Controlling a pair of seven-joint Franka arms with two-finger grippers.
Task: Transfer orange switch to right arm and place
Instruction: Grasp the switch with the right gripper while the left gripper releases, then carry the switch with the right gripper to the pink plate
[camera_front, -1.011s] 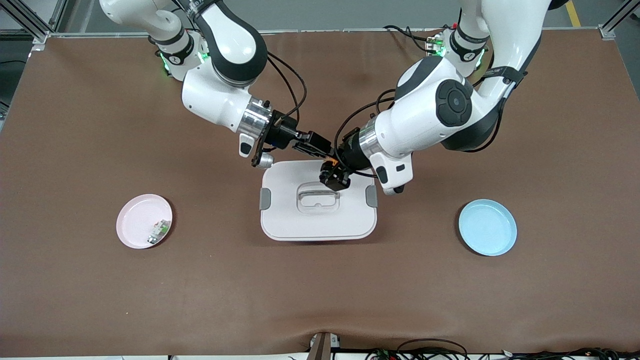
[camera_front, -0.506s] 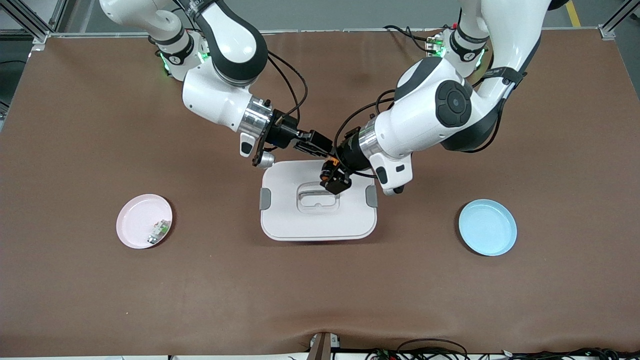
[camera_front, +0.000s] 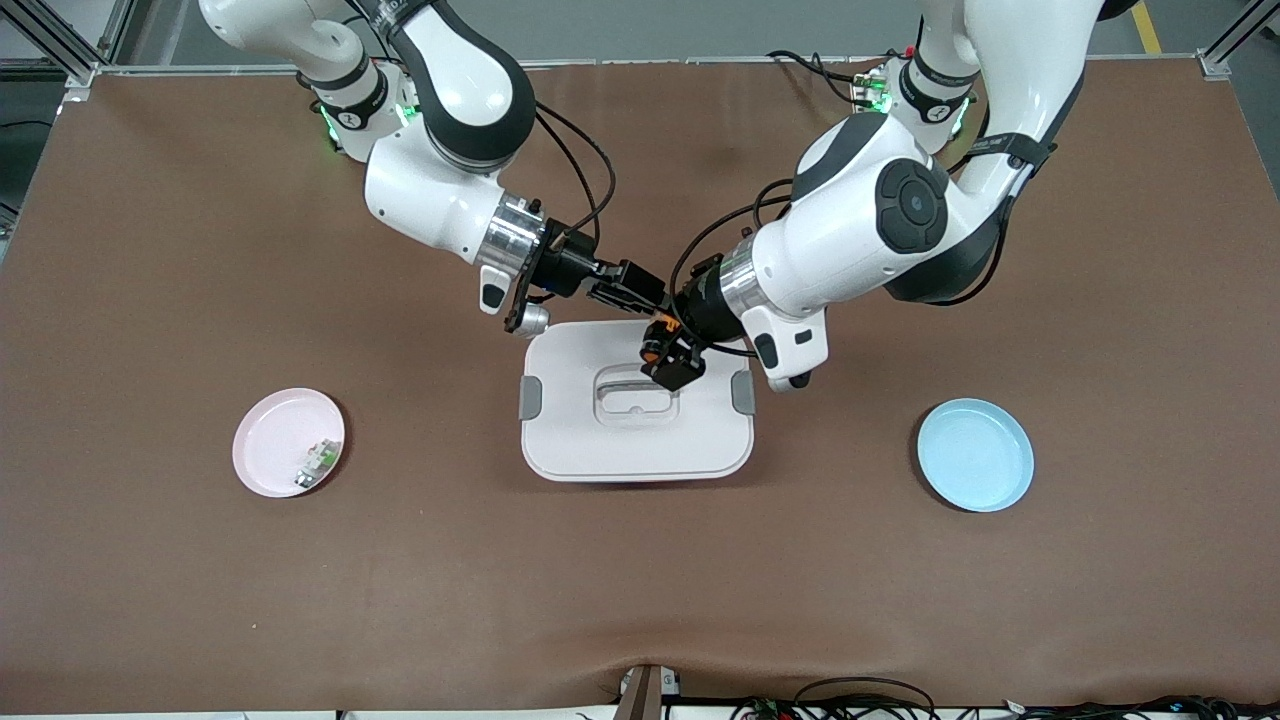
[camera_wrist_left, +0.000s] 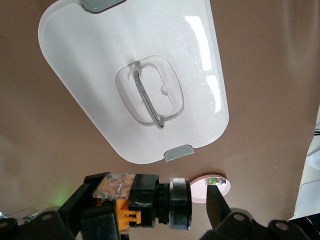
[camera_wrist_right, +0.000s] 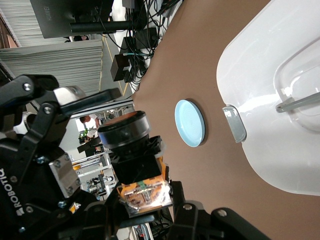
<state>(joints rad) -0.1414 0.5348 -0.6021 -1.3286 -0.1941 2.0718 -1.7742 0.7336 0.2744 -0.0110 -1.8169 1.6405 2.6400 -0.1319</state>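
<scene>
- Both arms meet mid-table, over the edge of the white lidded container that lies farther from the front camera
- right gripper is clamped tight on the orange switch, pinching its orange and clear base; in the right wrist view the switch sticks out from between the fingers with its round dark cap pointing away from the gripper
- left gripper has its jaws spread wide. In the left wrist view the switch sits sideways in the gap; one finger is right beside the base end, and the other finger stands clear of the cap
- so the switch is up in the air over the container lid, held by the right arm only
- the lid has a clear recessed handle in the middle and grey clips on two sides
- pink plate toward the right arm's end of the table has a small green-white-grey part on it
- light blue plate sits toward the left arm's end, well apart from the container
- everything's on a brown table mat
</scene>
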